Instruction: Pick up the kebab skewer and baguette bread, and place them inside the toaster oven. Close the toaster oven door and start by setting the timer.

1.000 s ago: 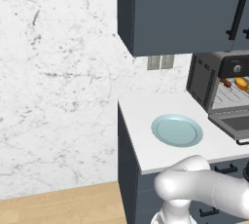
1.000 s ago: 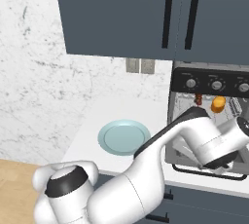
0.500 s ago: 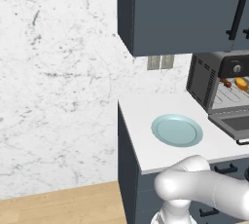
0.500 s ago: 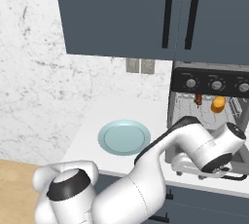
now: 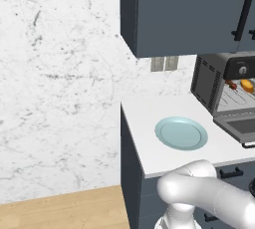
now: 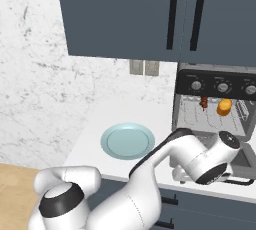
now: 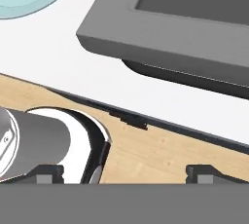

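2 dark tips of the gripper [image 7: 124, 172] stand wide apart and hold nothing, hanging beside the bench [image 7: 63, 67] edge under the lowered toaster oven door [image 7: 185, 33], while the right base view shows the kebab skewer [image 6: 204, 102] and baguette bread [image 6: 224, 107] on the toaster oven [image 6: 215, 104] rack, a pale blue plate [image 6: 127, 141] alongside.

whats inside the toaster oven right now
On the wire rack inside the toaster oven sit the kebab skewer and the baguette bread. The robot's arm hides the cavity's lower front.

Bright, even, sharp rendered light
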{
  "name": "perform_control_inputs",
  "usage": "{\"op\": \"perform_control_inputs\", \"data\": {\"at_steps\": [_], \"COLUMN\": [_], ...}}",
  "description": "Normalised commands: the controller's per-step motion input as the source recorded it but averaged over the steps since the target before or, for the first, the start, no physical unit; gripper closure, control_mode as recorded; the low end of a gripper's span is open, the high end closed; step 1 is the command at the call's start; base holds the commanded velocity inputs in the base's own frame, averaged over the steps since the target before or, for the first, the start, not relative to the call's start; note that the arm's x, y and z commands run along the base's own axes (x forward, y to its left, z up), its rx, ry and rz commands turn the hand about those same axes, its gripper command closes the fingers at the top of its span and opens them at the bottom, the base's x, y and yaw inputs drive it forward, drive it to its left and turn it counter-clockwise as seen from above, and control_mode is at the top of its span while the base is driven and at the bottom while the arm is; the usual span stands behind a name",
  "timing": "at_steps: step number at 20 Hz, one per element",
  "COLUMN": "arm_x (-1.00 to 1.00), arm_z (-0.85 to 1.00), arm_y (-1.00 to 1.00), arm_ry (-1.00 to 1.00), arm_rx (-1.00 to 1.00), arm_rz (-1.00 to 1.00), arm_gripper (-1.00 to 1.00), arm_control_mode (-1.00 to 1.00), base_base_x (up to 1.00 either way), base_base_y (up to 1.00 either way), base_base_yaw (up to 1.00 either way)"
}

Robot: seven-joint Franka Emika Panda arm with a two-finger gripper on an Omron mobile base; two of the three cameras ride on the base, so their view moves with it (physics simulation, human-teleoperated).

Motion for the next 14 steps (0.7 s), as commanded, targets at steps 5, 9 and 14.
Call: {"op": "perform_control_inputs", "data": {"at_steps": [5,9,14], "arm_x": [0.08,0.17,0.31], "arm_z": [-0.24,-0.21,-0.08], "arm_y": [0.00,0.00,0.00], "arm_ry": [-0.09,-0.03,0.00], "arm_rx": [-0.08,-0.04,0.00], "arm_rz": [-0.03,-0.04,-0.05], "arm_gripper": [-1.00,-1.00,-1.00], "arm_control_mode": [-1.00,-1.00,-1.00], "base_base_x": [0.00,0.00,0.00], "base_base_y": [0.00,0.00,0.00], "base_base_yaw": [0.00,0.00,0.00]}}
